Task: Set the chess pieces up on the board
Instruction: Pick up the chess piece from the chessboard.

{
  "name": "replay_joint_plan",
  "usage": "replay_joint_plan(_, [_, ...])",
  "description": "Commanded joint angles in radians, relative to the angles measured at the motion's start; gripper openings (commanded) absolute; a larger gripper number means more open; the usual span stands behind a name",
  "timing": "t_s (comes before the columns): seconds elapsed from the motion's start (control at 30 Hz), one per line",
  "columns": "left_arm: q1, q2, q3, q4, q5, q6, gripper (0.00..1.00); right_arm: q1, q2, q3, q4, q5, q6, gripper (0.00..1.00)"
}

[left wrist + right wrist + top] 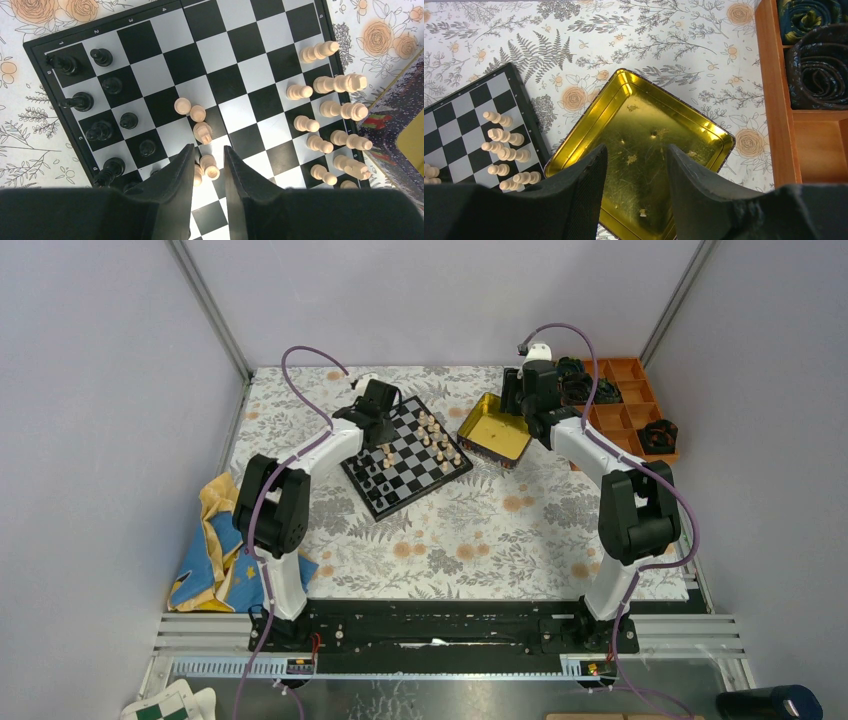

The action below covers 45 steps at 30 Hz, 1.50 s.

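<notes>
On the board (240, 65), black chess pieces (101, 56) stand toward 9 o'clock and tan ranks (345, 82) toward 3, while 1 stray tan piece (209, 166), upright or tipped I cannot tell, sits between the narrowly parted jaws of the nearer left gripper (208, 150); the right gripper (636, 150) gapes empty above the gold tin (704, 135).

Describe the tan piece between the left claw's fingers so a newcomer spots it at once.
On the board, a loose string of tan pieces crosses the bare middle. That piece sits at its end, in the left claw's gap; its neighbour is half hidden by a finger.
</notes>
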Motion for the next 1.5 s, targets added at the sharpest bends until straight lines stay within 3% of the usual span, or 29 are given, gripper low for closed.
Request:
replay_joint_plan(0.0, [0.012,0.025,0.004,-0.001,-0.019,-0.002,0.34,0.001,-0.059,0.005,0.033,-0.021,0.007,0.54])
replay_joint_plan(0.27, [0.018,0.070,0.023,-0.023,-0.022,0.006,0.33,0.010,-0.051,-0.004,0.025,-0.077,0.012,0.52])
replay_joint_plan(0.77, [0.023,0.112,0.048,-0.021,-0.015,0.004,0.33,0.084,-0.094,-0.102,0.016,-0.086,0.020,0.33])
replay_joint_plan(1.47, [0.024,0.118,0.099,-0.016,0.029,0.012,0.28,0.104,-0.082,-0.114,0.001,-0.073,0.021,0.33])
